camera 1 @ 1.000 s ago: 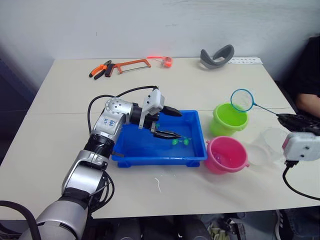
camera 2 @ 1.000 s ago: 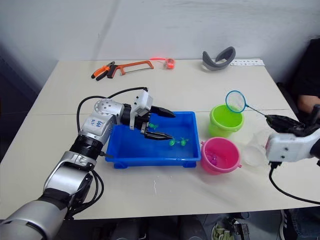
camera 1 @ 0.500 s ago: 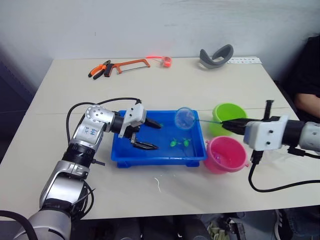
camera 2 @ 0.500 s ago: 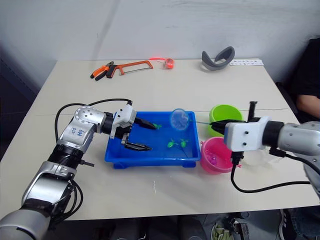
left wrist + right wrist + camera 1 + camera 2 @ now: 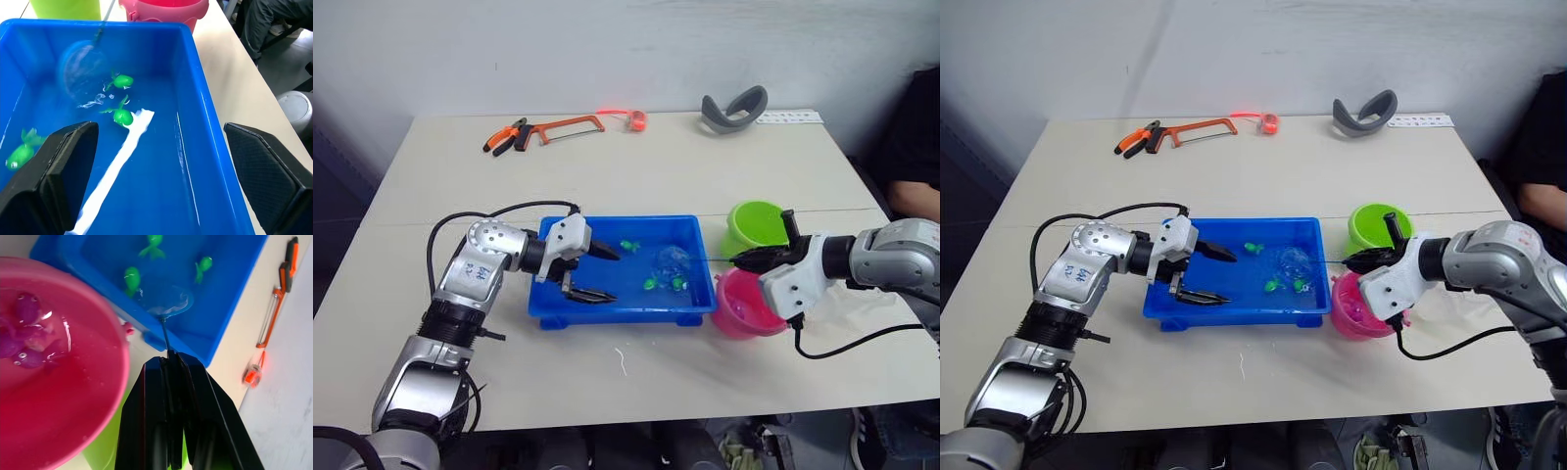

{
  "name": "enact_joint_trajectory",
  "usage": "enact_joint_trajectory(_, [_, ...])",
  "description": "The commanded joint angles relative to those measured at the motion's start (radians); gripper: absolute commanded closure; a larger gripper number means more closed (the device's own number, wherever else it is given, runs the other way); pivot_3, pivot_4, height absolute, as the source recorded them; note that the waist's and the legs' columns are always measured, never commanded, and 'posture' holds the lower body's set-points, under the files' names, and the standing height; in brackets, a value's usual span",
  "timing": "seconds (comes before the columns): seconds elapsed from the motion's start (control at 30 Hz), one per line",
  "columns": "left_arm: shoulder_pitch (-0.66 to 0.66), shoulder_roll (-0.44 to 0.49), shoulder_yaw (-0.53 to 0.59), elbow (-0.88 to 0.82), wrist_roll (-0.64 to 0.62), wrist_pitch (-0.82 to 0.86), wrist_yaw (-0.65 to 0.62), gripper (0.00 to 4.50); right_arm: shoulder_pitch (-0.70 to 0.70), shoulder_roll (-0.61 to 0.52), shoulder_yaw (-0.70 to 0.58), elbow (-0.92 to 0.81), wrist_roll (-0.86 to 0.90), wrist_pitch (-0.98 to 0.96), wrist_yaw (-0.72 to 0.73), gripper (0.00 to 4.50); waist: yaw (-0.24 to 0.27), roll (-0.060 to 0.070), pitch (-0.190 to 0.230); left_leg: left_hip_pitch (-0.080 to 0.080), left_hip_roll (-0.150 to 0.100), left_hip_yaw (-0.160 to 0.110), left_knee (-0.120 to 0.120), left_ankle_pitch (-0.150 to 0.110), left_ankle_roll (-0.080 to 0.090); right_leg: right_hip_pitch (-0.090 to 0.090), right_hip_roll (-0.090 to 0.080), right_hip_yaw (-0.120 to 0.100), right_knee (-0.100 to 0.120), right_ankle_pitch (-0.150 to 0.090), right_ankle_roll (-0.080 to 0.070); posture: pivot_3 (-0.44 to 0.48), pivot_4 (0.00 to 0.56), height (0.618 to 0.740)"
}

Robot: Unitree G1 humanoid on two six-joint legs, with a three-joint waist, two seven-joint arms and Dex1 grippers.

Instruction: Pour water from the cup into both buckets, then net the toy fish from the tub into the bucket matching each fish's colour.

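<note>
Three small green plastic toy fish (image 5: 651, 284) lie in the shallow blue rectangular tub (image 5: 548, 313), just beside the round net (image 5: 672, 260) clamped in the nearer right gripper (image 5: 751, 260); the left gripper (image 5: 603, 273) gapes empty.

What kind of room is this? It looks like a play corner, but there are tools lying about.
Probably a workshop or test room: a plain table against a bare wall, with a hacksaw and pliers at the back, and a blue tub of toy fish in front.
</note>
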Motion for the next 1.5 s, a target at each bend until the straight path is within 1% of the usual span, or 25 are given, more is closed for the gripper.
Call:
enact_joint_trajectory(0.03, [-0.004,0.009,0.023,-0.041,-0.022,-0.001,0.006,0.03,0.009,-0.027,-0.021,-0.008,0.013,-0.024,0.010,4.50,0.000,0.000,0.000,0.000,0.000,0.000,0.000,0.000,0.000,0.000,0.000,0.000,0.000,0.000,0.000,0.000,0.150,0.740])
enact_joint_trajectory(0.27, [-0.027,-0.003,0.017,-0.016,-0.021,-0.009,0.007,0.03,0.113,-0.024,-0.068,-0.142,0.161,0.161,0.054,4.50,0.001,0.000,0.000,0.000,0.000,0.000,0.000,0.000,0.000,0.001,0.000,0.000,0.000,0.000,0.000,0.000,0.150,0.740])
enact_joint_trajectory(0.37, [-0.040,-0.014,0.010,0.003,-0.019,-0.018,0.003,0.03,0.192,-0.032,-0.104,-0.213,0.213,0.244,0.065,4.50,0.002,0.000,0.000,0.000,0.000,0.000,0.001,0.000,0.000,0.001,0.000,0.000,0.000,0.000,0.000,0.000,0.150,0.740])
enact_joint_trajectory(0.57, [-0.053,-0.019,0.001,0.021,-0.017,-0.027,-0.020,0.03,0.298,0.012,-0.185,-0.348,0.359,0.505,0.039,4.50,0.003,0.000,0.000,0.000,0.000,-0.001,0.001,0.000,0.000,0.002,0.000,0.000,0.000,0.000,0.000,0.000,0.150,0.740])
enact_joint_trajectory(0.6, [-0.055,-0.020,0.001,0.024,-0.016,-0.029,-0.020,0.03,0.306,0.018,-0.194,-0.362,0.375,0.534,0.038,4.50,0.003,0.000,0.000,0.000,0.000,-0.001,0.001,0.000,0.000,0.002,0.000,0.000,0.000,0.000,0.000,0.000,0.150,0.740])
enact_joint_trajectory(0.67, [-0.059,-0.021,-0.001,0.031,-0.013,-0.033,-0.023,0.03,0.341,0.045,-0.237,-0.384,0.466,0.627,0.031,4.50,0.003,0.000,0.000,0.000,0.000,-0.001,0.001,0.000,0.000,0.002,0.001,0.000,0.000,0.000,0.000,0.000,0.150,0.740])
enact_joint_trajectory(0.77, [-0.066,-0.025,-0.003,0.041,-0.011,-0.038,-0.025,0.03,0.373,0.059,-0.281,-0.400,0.529,0.719,0.029,4.50,0.004,0.000,0.000,0.000,0.000,-0.001,0.001,0.000,0.000,0.002,0.001,0.000,0.000,0.000,0.000,0.000,0.150,0.740])
enact_joint_trajectory(0.83, [-0.072,-0.028,-0.004,0.050,-0.010,-0.041,-0.028,0.03,0.401,0.073,-0.323,-0.418,0.607,0.819,0.018,4.50,0.004,0.000,0.000,0.000,0.000,-0.001,0.001,0.000,0.000,0.002,0.001,0.000,0.000,0.000,0.000,0.000,0.150,0.740])
enact_joint_trajectory(0.97, [-0.074,-0.035,-0.003,0.046,-0.028,-0.026,-0.051,0.03,0.436,0.099,-0.387,-0.456,0.684,0.933,-0.016,4.50,0.004,0.000,0.000,0.000,0.000,-0.002,0.001,0.000,0.000,0.002,0.001,0.000,0.000,0.000,0.000,0.000,0.150,0.740])
enact_joint_trajectory(1.1, [-0.094,-0.054,0.008,0.058,-0.028,-0.023,-0.036,0.03,0.457,0.135,-0.445,-0.501,0.737,1.019,-0.073,4.50,0.004,0.000,0.000,0.000,0.000,-0.002,0.000,0.000,0.000,0.002,0.001,0.000,0.000,0.000,0.000,0.000,0.150,0.740])
enact_joint_trajectory(1.23, [-0.141,-0.105,0.037,0.089,-0.056,0.000,0.000,0.03,0.494,0.157,-0.543,-0.567,0.793,1.098,-0.127,4.50,0.007,0.000,0.000,-0.001,-0.001,-0.002,0.000,0.000,0.000,0.002,0.001,0.000,-0.001,0.000,0.000,0.000,0.150,0.740])
enact_joint_trajectory(1.37, [-0.173,-0.135,0.040,0.109,-0.067,0.005,0.005,0.03,0.527,0.184,-0.649,-0.624,0.849,1.167,-0.190,4.50,0.006,0.000,0.000,-0.001,-0.001,-0.003,-0.001,0.000,0.000,0.002,0.001,0.000,-0.002,0.000,0.000,0.000,0.150,0.740])
enact_joint_trajectory(1.5, [-0.200,-0.167,0.037,0.146,-0.063,-0.017,0.011,0.03,0.558,0.202,-0.790,-0.676,0.934,1.252,-0.251,4.50,0.005,0.000,0.000,-0.001,-0.001,-0.002,-0.001,0.000,0.000,0.002,0.002,0.000,-0.002,0.000,0.000,0.000,0.150,0.740])
